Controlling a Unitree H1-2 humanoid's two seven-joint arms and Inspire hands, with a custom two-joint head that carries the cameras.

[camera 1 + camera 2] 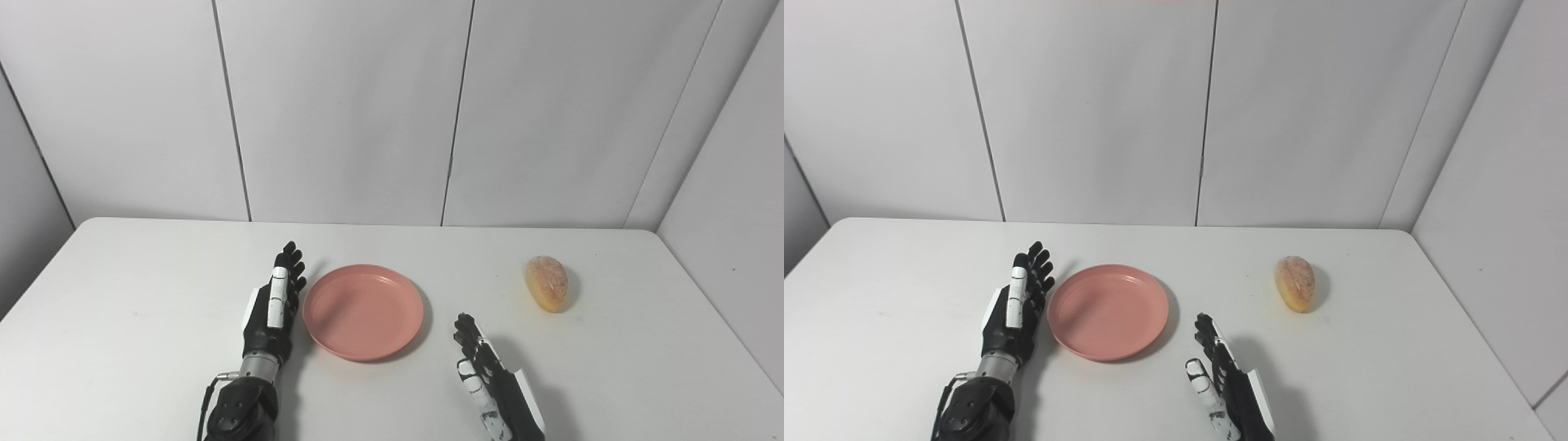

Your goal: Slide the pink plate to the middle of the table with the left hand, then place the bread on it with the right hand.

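We saw the round, shallow pink plastic plate [362, 311] lying flat on the white counter [122, 318], roughly at its middle, and we took it as our landmark. Just to the left of the plate stood our left robot hand [277, 306], black with white panels, set on edge with its fingers [293, 260] straight and lightly spread, holding nothing; whether it touched the plate's rim we could not tell. Near the plate's front right, apart from it, our right robot hand [490, 380] was held the same way, fingers extended and empty. The oval golden-brown bread roll [546, 283] lay on the counter well to the right of the plate.
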